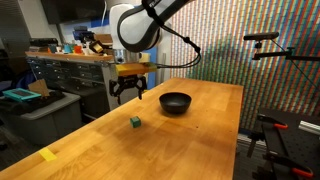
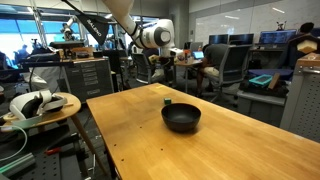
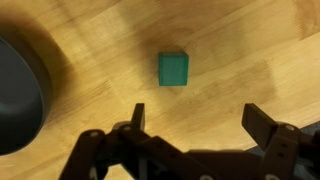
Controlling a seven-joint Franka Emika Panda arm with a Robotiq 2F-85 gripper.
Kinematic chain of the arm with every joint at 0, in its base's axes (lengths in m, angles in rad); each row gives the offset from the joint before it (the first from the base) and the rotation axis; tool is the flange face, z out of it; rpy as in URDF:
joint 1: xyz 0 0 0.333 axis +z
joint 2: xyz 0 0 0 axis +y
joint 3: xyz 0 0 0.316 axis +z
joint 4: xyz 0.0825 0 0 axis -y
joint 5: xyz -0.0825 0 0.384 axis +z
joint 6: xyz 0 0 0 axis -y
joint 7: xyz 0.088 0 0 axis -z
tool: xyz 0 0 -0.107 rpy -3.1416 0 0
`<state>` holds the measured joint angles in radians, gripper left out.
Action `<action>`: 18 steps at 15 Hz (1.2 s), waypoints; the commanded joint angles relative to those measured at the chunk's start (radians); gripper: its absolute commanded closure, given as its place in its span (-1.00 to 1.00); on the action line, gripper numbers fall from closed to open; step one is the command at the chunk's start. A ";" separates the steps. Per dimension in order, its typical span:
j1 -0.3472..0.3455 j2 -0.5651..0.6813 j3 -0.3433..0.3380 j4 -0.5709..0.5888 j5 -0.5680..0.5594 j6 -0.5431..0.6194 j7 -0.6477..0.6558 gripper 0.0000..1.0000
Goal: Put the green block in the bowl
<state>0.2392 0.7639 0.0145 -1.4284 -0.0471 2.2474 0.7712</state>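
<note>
The green block [image 1: 134, 121] is a tiny dark-green cube on the wooden table; it also shows in an exterior view [image 2: 167, 100] and in the wrist view [image 3: 173, 68]. The black bowl [image 1: 175, 102] sits on the table apart from the block, also seen in an exterior view [image 2: 181, 118] and at the left edge of the wrist view [image 3: 15, 95]. My gripper [image 1: 129, 90] hangs above the block, open and empty. In the wrist view its fingers [image 3: 197, 118] are spread wide, with the block just beyond them.
The wooden table [image 1: 180, 140] ends at an edge on each side. A yellow strip of tape [image 1: 47, 154] lies near a table corner. Cabinets and clutter [image 1: 70, 60] stand behind the arm. A small round side table [image 2: 35, 108] with gear stands beside the table.
</note>
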 commanded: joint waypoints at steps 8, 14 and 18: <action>-0.003 0.077 -0.015 0.059 0.045 -0.009 -0.011 -1.00; -0.013 0.115 -0.002 0.078 0.063 -0.023 -0.039 -1.00; -0.012 0.146 0.001 0.099 0.073 -0.038 -0.057 -1.00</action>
<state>0.2344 0.8622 0.0081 -1.4027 -0.0079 2.2454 0.7544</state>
